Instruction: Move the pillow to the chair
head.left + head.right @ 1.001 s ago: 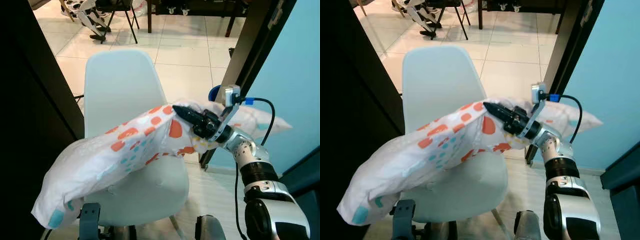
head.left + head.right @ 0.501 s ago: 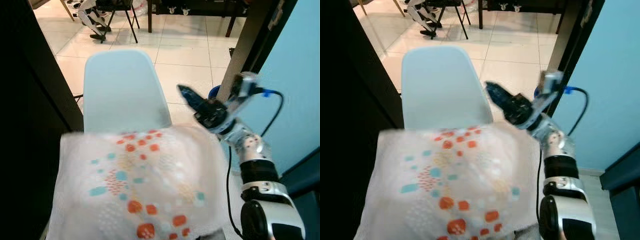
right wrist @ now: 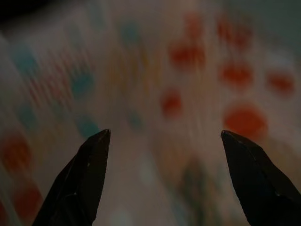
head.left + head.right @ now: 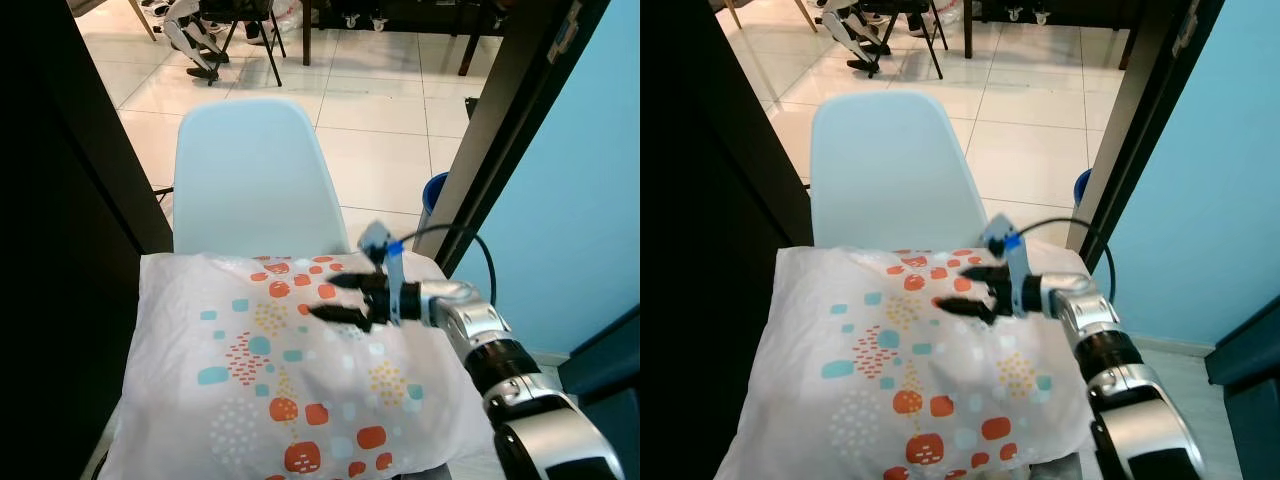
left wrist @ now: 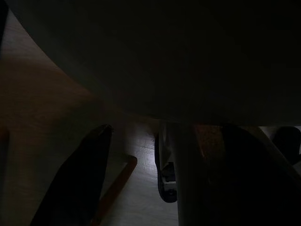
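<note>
— What's the fabric like?
— I see a soft white pillow (image 4: 280,380) dotted orange and teal, lying flat across the smooth pale-blue moulded chair (image 4: 250,180)

— Changed since a second ago?
— Yes, my right gripper (image 4: 333,298) has let go; its fingers now hover spread above the pillow. Left gripper: I can't tell

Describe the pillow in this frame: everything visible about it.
The pillow is white, soft-looking fabric printed with orange, teal and yellow dots and squares. It lies flat on the seat of the pale chair, its far edge against the backrest, overhanging the seat's sides. The right gripper, fingers open, hovers over its upper right part.
</note>
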### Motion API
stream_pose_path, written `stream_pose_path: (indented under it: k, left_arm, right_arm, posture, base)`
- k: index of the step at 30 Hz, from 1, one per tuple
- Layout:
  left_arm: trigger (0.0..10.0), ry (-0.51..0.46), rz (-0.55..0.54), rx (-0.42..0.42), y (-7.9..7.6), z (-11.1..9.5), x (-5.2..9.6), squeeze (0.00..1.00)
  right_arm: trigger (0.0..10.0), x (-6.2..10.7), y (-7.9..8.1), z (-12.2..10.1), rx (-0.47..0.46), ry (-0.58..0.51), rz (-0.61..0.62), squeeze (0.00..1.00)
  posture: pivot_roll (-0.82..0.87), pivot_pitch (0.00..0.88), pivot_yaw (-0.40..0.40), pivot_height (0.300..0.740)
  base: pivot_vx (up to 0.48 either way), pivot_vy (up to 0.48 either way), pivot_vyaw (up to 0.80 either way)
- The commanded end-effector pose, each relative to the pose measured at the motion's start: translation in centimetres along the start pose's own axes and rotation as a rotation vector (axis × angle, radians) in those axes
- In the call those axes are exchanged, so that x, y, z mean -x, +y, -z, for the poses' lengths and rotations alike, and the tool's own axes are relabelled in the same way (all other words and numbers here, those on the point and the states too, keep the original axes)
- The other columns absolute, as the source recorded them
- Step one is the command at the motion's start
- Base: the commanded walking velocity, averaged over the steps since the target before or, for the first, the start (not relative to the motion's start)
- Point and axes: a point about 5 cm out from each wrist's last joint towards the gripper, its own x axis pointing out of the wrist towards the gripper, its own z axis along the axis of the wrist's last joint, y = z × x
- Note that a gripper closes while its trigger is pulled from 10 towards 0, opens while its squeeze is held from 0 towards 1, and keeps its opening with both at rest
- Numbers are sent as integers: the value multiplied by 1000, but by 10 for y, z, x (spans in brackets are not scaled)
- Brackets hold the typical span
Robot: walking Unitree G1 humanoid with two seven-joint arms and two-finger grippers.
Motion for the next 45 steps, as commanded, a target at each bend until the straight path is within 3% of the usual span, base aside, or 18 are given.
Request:
stream_pose_path:
  k: [1,4,8,9,10,11,15,19,21,22,24,26,27,33,38,45]
  left_arm:
    - [10000,287,14,14,-8,64,17,0]
    - [10000,287,13,15,-8,64,17,0]
    - [10000,290,12,17,-8,66,18,0]
    - [10000,292,12,17,-8,67,18,0]
    - [10000,293,12,16,-8,68,19,0]
    - [10000,293,12,16,-8,68,19,0]
    - [10000,286,-8,22,-6,68,20,0]
    - [10000,261,-108,65,10,64,20,0]
    - [10000,255,-142,79,15,64,21,0]
    - [10000,246,-204,112,27,62,23,0]
    - [10000,245,-244,124,36,63,25,0]
    - [10000,246,-253,123,38,63,26,0]
    - [10000,252,-270,123,44,65,28,0]
    - [10000,265,-290,134,48,71,33,0]
    - [10000,274,-298,149,45,76,34,0]
    - [10000,280,-277,146,35,77,31,0]
  right_arm:
    - [10000,6,-5,17,32,147,36,0]
    - [10000,13,-8,26,44,221,46,0]
    - [10000,24,-3,33,45,299,-72,0]
    - [10000,24,-1,39,71,366,-86,0]
    - [10000,19,-1,45,113,425,-63,0]
    - [10000,19,-1,45,113,425,-63,0]
    - [10000,-9,0,52,207,468,110,0]
    - [10000,-37,14,52,237,450,132,0]
    - [10000,-43,18,51,243,439,126,0]
    - [10000,-49,19,50,260,438,176,0]
    - [10000,-54,21,51,263,437,201,0]
    - [10000,-55,22,51,262,436,202,0]
    - [0,-60,25,52,263,425,204,0]
    - [0,-70,31,48,282,387,216,0]
    - [0,-78,30,32,293,300,299,0]
    - [0,-85,27,1,235,86,366,0]
  posture:
    - [29,148,-48,595]
    - [32,147,-51,595]
    - [29,147,-52,595]
    - [26,147,-50,595]
    - [26,149,-50,595]
    - [26,149,-50,595]
    - [29,155,-42,595]
    - [35,163,-39,595]
    - [35,163,-39,595]
    - [35,163,-39,595]
    - [43,170,-40,595]
    - [43,170,-40,595]
    - [49,172,-43,595]
    - [55,175,-48,595]
    - [58,182,-58,595]
    - [49,186,-70,595]
  base:
    - [0,0,0]
    - [0,0,0]
    - [0,0,0]
    - [0,0,0]
    - [0,0,0]
    - [0,0,0]
    - [0,0,0]
    - [0,0,0]
    - [0,0,0]
    - [0,0,0]
    - [0,0,0]
    - [0,0,0]
    - [0,0,0]
    - [0,0,0]
    - [0,0,0]
    - [0,0,0]
